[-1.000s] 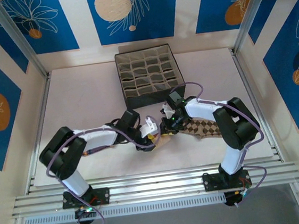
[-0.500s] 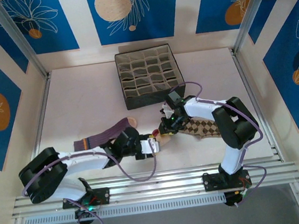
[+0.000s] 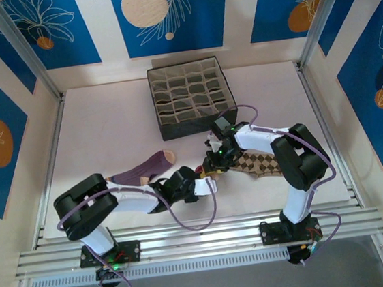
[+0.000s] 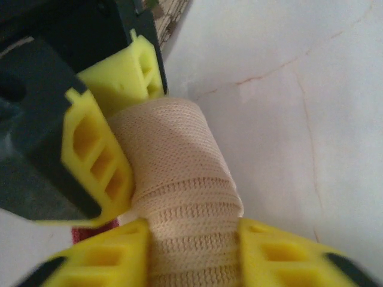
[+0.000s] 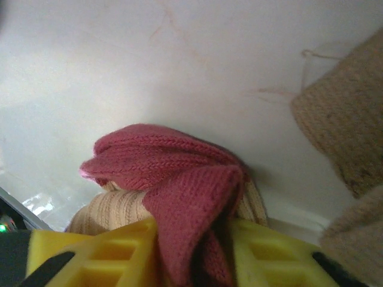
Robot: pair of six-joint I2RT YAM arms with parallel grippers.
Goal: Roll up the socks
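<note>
A beige sock (image 4: 179,179) with a maroon toe (image 5: 173,167) lies bunched on the table between both grippers, near the front centre (image 3: 210,173). My left gripper (image 4: 191,257) is shut on its beige ribbed part from the left (image 3: 204,184). From the far side, my right gripper (image 5: 188,257) is partly open around the maroon toe (image 3: 214,160). The right gripper's yellow fingers (image 4: 96,161) press against the sock in the left wrist view. A dark purple sock (image 3: 143,170) with a beige toe lies flat to the left. The diamond-patterned sock (image 3: 261,163) lies under the right arm.
A grey fabric compartment box (image 3: 190,95) stands at the back centre, just behind the right gripper. Brown woven fabric (image 5: 347,119) borders the right wrist view. Metal rails (image 3: 201,238) run along the near edge, and aluminium posts frame the table's sides.
The left arm swung back toward the left, uncovering the purple sock, then reached right again and closed on the beige sock. The right arm has hardly moved.
</note>
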